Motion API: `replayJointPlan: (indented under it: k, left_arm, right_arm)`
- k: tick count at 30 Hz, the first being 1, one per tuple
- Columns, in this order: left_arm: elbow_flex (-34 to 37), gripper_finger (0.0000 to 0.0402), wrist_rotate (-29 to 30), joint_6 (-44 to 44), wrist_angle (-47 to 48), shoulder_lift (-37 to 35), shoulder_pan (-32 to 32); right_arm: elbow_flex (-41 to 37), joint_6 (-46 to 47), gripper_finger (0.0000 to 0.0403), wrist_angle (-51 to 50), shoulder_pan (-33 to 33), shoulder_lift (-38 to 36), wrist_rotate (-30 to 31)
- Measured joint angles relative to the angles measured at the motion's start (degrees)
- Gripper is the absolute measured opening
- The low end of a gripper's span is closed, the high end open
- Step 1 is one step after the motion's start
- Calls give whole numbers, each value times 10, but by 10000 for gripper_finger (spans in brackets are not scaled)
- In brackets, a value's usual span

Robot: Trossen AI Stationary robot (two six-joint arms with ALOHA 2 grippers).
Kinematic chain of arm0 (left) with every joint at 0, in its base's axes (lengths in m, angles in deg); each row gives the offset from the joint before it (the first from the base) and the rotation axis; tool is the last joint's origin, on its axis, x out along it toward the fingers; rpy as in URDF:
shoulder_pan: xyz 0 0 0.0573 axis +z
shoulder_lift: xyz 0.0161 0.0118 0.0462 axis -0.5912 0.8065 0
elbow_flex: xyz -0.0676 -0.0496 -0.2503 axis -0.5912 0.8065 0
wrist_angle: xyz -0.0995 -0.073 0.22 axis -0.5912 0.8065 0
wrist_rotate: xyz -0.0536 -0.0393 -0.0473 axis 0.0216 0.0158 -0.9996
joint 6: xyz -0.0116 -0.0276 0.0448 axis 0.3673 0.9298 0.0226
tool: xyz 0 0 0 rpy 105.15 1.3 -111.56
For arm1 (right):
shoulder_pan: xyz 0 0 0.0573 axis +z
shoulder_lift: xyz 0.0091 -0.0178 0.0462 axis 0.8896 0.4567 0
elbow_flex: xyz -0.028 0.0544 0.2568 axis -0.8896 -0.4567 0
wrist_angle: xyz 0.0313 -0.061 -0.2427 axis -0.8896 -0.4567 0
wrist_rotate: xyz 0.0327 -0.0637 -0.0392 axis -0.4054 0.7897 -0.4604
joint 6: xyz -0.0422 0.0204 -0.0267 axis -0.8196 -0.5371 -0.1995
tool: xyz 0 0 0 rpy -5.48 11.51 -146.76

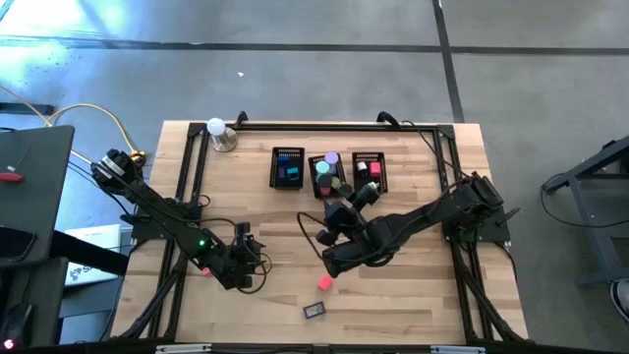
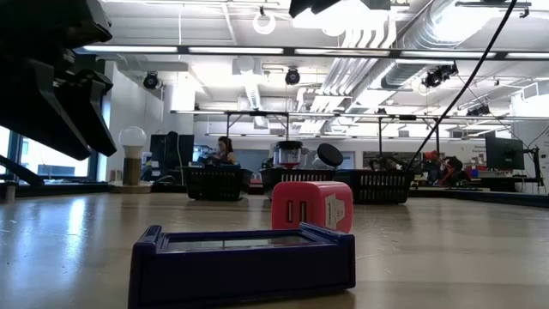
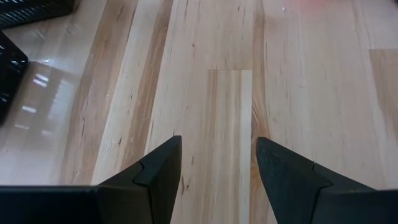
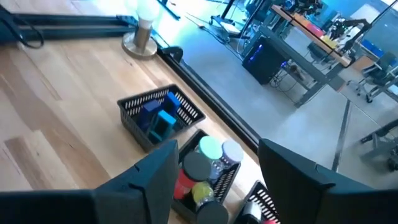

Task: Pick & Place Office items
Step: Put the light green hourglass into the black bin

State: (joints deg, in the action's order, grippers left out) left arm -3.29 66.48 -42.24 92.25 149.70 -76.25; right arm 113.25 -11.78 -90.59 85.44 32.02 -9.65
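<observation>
On the left of the table (image 1: 413,285), the left gripper (image 3: 217,165) is held low over bare wood, near the near edge; its fingers are parted to a middling width and nothing is between them. Toward the far edge, a row of three black mesh bins is seen. The left bin (image 1: 287,168) holds blue and teal blocks (image 4: 158,118). The middle bin (image 1: 328,176) is filled with round pieces, a white-green cap (image 4: 210,148), a black roll (image 4: 198,167) and a yellow-green piece (image 4: 203,193) among them. The right bin (image 1: 370,172) holds pink and dark items.

Over the near side of the middle bin the right gripper (image 4: 214,171) hangs, its fingers spread apart and empty.

Two office items lie loose on the table in front, near the near edge: a pink block (image 1: 325,282) and, nearer and just left of it, a dark blue flat case (image 1: 314,311). In the low view the pink block (image 2: 311,206) appears to be a small plug-like cube, rigid and light, with smooth plastic faces that may slip; it is best taken across two opposite flat sides. The blue case (image 2: 242,262) is judged low, stiff and light, so it would be pinched across its short width, with the fingers brought right down to the wood.
</observation>
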Motion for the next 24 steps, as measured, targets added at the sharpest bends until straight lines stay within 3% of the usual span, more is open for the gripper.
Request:
replayJointPlan:
  k: [11,18,21,24]
  left_arm:
    - [0,197,0,0,-15,0,0]
    - [0,197,0,0,-17,0,0]
    - [0,197,0,0,-17,0,0]
    - [0,197,0,0,-17,0,0]
  right_arm:
    - [0,-14,221,0,10,1,-3]
    - [0,5,306,-1,5,1,-50]
    - [0,3,342,-5,5,1,-100]
    - [0,76,362,-27,5,1,-131]
